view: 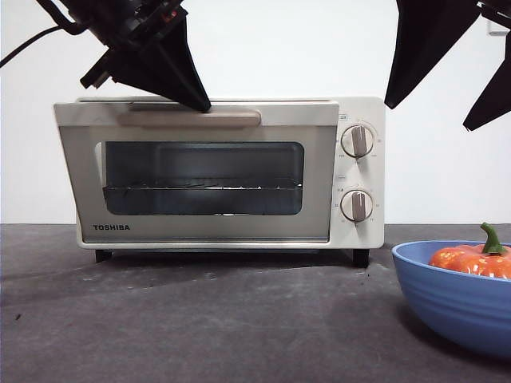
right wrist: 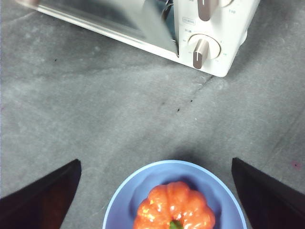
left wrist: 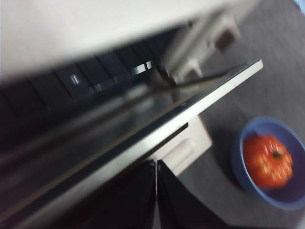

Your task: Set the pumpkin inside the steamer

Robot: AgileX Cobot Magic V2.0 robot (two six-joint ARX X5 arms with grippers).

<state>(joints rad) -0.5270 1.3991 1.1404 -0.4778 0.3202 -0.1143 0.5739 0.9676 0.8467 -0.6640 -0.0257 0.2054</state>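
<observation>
The orange ribbed pumpkin (view: 471, 259) with a green stem lies in a blue bowl (view: 447, 299) at the front right. It also shows in the right wrist view (right wrist: 174, 210) and the left wrist view (left wrist: 267, 161). The steamer is a cream Toshiba oven (view: 359, 231) with a glass door (view: 200, 171) tilted slightly ajar. My left gripper (view: 201, 102) is shut, its tip at the door's top handle (view: 192, 119); its jaws (left wrist: 156, 191) meet against the door's edge. My right gripper (right wrist: 155, 162) is open and empty, hovering above the bowl (right wrist: 119, 202).
A wire rack (view: 204, 188) sits inside the oven behind the glass. Two knobs (view: 357, 140) are on the oven's right panel. The dark grey table (view: 200, 319) stretches in front of the oven, left of the bowl.
</observation>
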